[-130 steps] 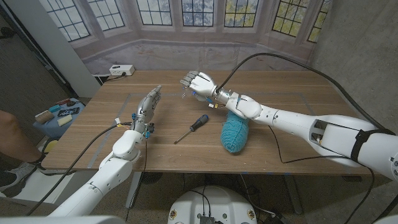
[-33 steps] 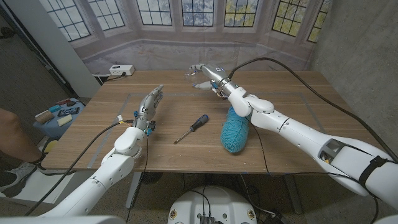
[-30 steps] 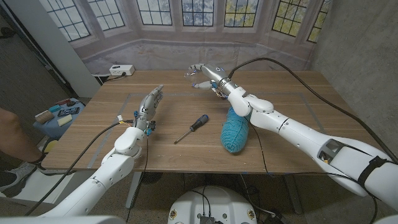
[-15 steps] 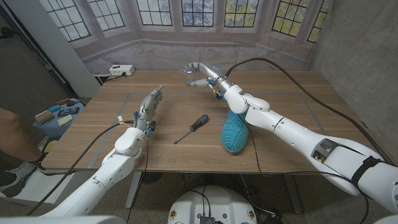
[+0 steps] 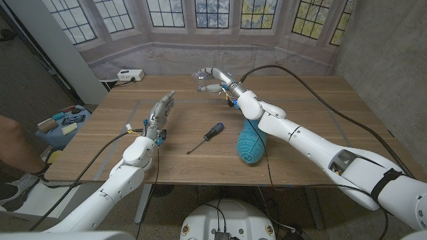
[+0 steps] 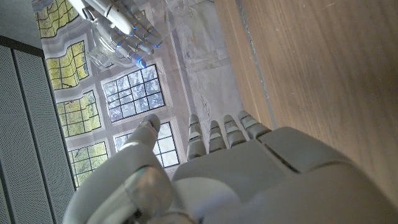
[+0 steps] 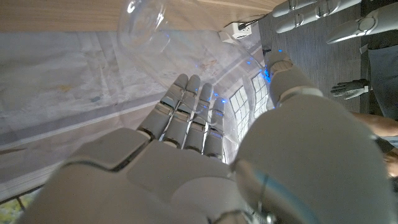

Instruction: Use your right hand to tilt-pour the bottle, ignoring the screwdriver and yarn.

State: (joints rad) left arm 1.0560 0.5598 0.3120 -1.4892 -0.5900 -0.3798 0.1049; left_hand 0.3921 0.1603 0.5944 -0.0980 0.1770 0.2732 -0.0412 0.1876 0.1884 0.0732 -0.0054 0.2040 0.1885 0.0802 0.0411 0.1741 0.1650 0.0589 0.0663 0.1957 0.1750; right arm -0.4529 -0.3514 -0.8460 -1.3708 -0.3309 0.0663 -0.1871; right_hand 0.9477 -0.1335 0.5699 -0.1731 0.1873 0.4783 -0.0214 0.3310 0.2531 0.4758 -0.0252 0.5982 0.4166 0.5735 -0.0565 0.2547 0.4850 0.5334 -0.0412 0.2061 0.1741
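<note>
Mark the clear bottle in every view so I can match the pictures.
Head view: the bottle is in the right hand, over the table's far side, beyond the screwdriver.
Left wrist view: the bottle sits by the right hand's fingers, against the windows.
Right wrist view: the bottle lies just past the fingertips.
Shared landmark: the paned windows.
</note>
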